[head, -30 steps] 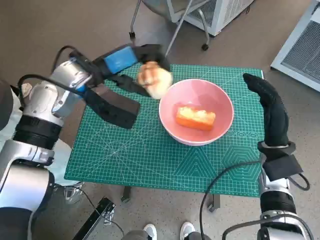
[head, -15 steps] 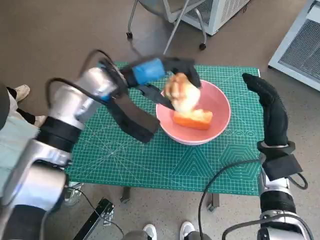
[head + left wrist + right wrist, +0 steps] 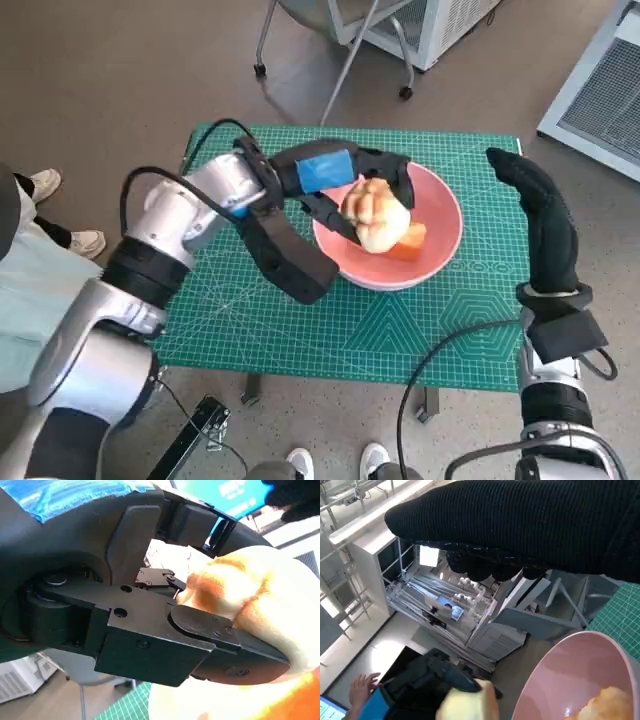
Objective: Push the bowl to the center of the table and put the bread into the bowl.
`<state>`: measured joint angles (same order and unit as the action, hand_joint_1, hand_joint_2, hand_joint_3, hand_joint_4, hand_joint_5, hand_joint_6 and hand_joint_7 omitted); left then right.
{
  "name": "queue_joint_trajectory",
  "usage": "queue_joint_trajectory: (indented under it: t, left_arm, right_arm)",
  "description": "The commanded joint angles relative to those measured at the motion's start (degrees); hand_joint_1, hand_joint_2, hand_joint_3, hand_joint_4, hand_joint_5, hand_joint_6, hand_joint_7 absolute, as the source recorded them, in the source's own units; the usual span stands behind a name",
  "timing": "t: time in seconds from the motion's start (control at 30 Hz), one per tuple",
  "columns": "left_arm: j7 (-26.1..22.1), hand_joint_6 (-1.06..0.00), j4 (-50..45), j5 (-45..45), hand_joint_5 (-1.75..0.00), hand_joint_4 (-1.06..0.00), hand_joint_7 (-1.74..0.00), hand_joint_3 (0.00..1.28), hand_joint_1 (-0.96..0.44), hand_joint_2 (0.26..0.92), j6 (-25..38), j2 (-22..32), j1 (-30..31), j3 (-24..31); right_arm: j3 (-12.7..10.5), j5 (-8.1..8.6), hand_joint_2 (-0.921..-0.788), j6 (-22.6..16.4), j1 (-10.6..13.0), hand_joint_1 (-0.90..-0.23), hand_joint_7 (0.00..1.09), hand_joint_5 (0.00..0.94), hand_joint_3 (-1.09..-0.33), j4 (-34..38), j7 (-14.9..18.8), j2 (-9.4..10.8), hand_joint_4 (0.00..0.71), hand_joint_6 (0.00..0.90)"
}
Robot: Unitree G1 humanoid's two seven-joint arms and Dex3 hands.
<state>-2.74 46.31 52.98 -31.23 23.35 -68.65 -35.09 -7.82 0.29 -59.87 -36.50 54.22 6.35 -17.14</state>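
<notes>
The robot's left hand [image 3: 345, 185] grips a pale bread roll [image 3: 375, 216] over the pink bowl [image 3: 445, 225], which sits on the green mat [image 3: 300, 320] toward the far side of the table. An orange piece of bread [image 3: 412, 241] lies in the bowl, partly hidden by the roll. At right, the gloved right hand [image 3: 540, 225] stands just beside the bowl's rim, fingers bent and pressed together, holding nothing.
</notes>
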Motion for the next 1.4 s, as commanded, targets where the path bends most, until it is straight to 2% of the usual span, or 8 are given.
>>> queue_joint_trajectory:
  t: [0.03, 0.2, 0.37, 0.57, 0.7, 0.93, 1.17, 1.4]
  left_arm:
    - [-4.37, -0.37, -0.54, -2.7, -0.42, -0.35, -0.59, 0.09, 0.02, 0.909, 1.63, -1.0, 0.42, 0.97]
    - [-9.31, -0.25, -1.31, -6.03, -0.13, -0.2, -0.44, 0.02, -0.06, 0.877, 3.77, -1.44, 1.04, 2.58]
    - [-11.56, -0.19, -2.67, -6.96, -0.05, -0.13, -0.43, 0.01, -0.1, 0.87, 5.89, -1.38, 1.46, 3.02]
    - [-10.06, -0.04, -3.56, -4.6, -0.01, -0.07, -0.53, 0.0, -0.12, 0.872, 7.04, -0.92, 1.3, 1.83]
    - [-9.41, -0.01, -4.05, -4.55, 0.0, -0.05, -0.53, 0.0, -0.11, 0.873, 7.37, -0.62, 1.68, 2.17]
    - [-8.63, 0.0, -4.15, -5.51, 0.0, -0.04, -0.52, 0.0, -0.07, 0.875, 6.93, 0.29, 2.48, 3.09]
    - [-9.97, -0.08, -4.92, -9.99, -0.01, -0.08, -0.42, 0.0, -0.01, 0.872, 5.74, 1.55, 4.81, 6.0]
    - [-13.5, -0.23, -6.98, -23.8, -0.02, -0.16, -0.33, 0.0, 0.03, 0.867, 3.02, 2.74, 9.54, 15.12]
  right_arm:
    - [-0.3, -0.15, -0.921, 0.46, 1.8, -0.572, 0.8, 0.006, -0.836, 0.26, -0.48, 0.17, 0.323, 0.029]
    - [-0.33, -0.48, -0.921, 0.35, 1.98, -0.57, 0.8, 0.005, -0.836, 0.05, -0.87, 0.21, 0.322, 0.031]
    - [-0.35, -0.9, -0.921, 0.32, 1.95, -0.572, 0.79, 0.005, -0.836, 0.14, -1.24, 0.13, 0.322, 0.032]
    - [-0.27, -1.0, -0.921, 0.37, 1.81, -0.569, 0.79, 0.005, -0.836, 0.3, -1.5, 0.19, 0.322, 0.034]
    - [-0.22, -0.94, -0.921, 0.64, 1.65, -0.566, 0.79, 0.004, -0.837, 0.24, -1.55, 0.35, 0.323, 0.035]
    - [-0.08, -0.94, -0.921, 1.01, 1.42, -0.567, 0.79, 0.004, -0.837, -0.18, -1.72, 0.56, 0.323, 0.036]
    - [0.11, -1.33, -0.921, 1.14, 1.48, -0.562, 0.79, 0.004, -0.839, -0.71, -2.22, 0.97, 0.323, 0.034]
    - [0.31, -0.83, -0.921, 1.94, 1.59, -0.57, 0.78, 0.004, -0.837, -2.34, -1.98, 1.2, 0.324, 0.024]
